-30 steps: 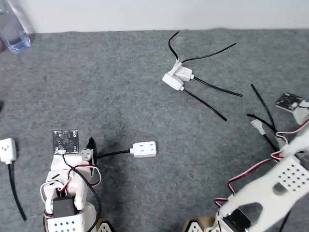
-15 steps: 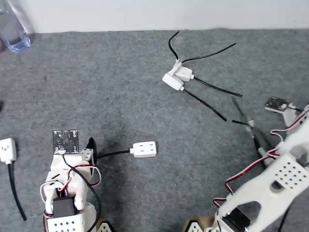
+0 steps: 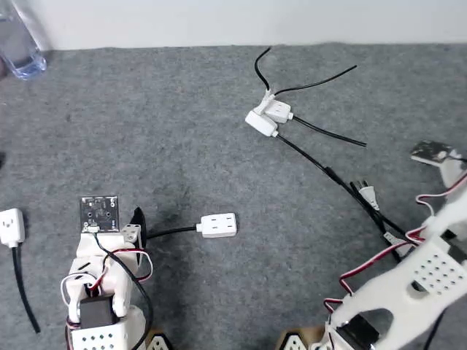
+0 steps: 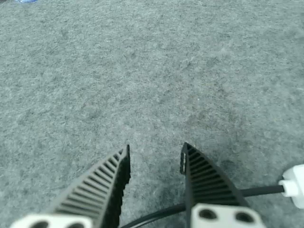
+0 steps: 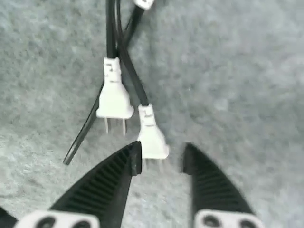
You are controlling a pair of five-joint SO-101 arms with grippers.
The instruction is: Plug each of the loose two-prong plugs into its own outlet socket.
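The nearer plug (image 5: 153, 138) lies flat on the grey, fuzzy table (image 5: 237, 71), prongs towards my right tool (image 5: 161, 151), its long axis nearly along my reach. My jaws are spread, empty, just short of that plug. A second plug (image 5: 114, 102) lies just beside it, leaving one jaw little room, I judge. My left tool (image 4: 156, 148), also spread, sits well apart from that plug.
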